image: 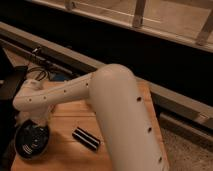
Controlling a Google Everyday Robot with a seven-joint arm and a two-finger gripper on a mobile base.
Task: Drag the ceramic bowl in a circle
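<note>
— Where is the dark, glossy round ceramic bowl (32, 140)?

— Above the near left corner of the pale wooden worktop (125, 107), left of the small black rectangular block (86, 138). The claw (36, 121) reaches down at the bowl's far rim.

— Gripping it?

— I cannot tell.

— Step?

— Mid-carry, I judge; the next move needs a curved sweep, steering clear of the worktop's edge.

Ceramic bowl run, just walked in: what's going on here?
The robot's single white arm reaches down to the ceramic bowl above the front left corner of the wooden table. The gripper sits at the bowl's upper rim, mostly hidden by the wrist. A small black block lies apart, to the bowl's right. Cables sit behind the table.
</note>
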